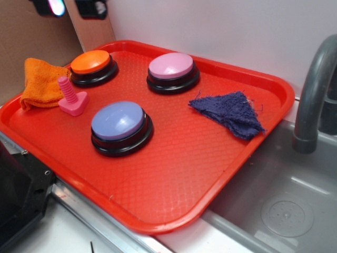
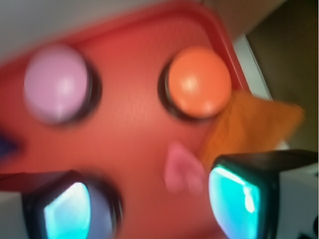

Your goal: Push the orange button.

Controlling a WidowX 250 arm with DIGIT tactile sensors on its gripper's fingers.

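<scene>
The orange button (image 1: 91,64) has a glossy orange dome on a black ring base and sits at the far left of the red tray (image 1: 174,174). In the blurred wrist view it (image 2: 199,82) lies ahead and to the right. My gripper (image 1: 71,6) hangs high above the tray's far left corner, only its fingertips showing at the top edge of the exterior view. In the wrist view the gripper (image 2: 157,204) is open and empty, its two teal pads wide apart, well above the tray.
A pink-topped button (image 1: 171,68) and a blue-topped button (image 1: 120,125) stand on the tray. A pink plastic bolt (image 1: 71,99), an orange folded cloth (image 1: 42,81) and a dark blue rag (image 1: 229,112) lie there too. A grey sink (image 1: 279,205) with a faucet (image 1: 313,95) is at the right.
</scene>
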